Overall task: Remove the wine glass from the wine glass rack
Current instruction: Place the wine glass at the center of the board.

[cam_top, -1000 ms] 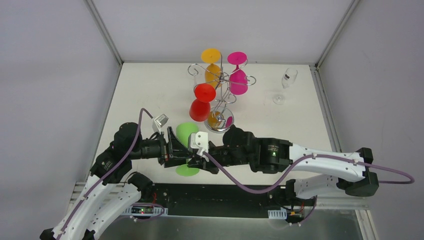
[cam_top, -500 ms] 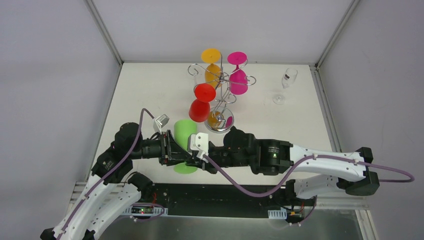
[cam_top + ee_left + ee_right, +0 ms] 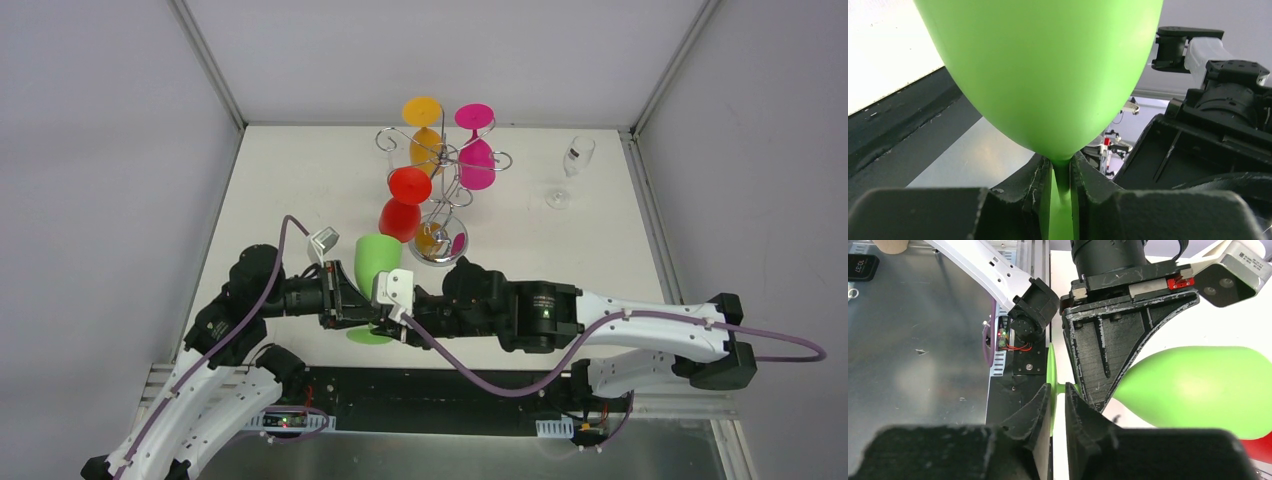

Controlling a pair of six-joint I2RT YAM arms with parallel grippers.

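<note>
The green wine glass (image 3: 376, 258) hangs between both grippers near the table's front, off the wine glass rack (image 3: 441, 158). My left gripper (image 3: 350, 303) is shut on its thin stem just under the bowl (image 3: 1048, 75), the pads pinching it at the left gripper's (image 3: 1062, 181) tips. My right gripper (image 3: 1058, 395) straddles the edge of the glass's round foot (image 3: 1050, 365), its jaws a little apart, with a thin gap showing beside the foot. Red (image 3: 403, 206), orange (image 3: 424, 128) and pink (image 3: 476, 150) glasses hang on the rack.
A clear flute glass (image 3: 571, 170) stands at the back right. The rack's shiny round base (image 3: 441, 243) sits just behind the two wrists. Side walls close in the table on the left and right. A dark rail (image 3: 400, 390) runs along the near edge.
My left gripper has closed from wide open onto the green stem. The right jaws have eased slightly apart on the foot. Glass and both wrists stayed almost in place.
</note>
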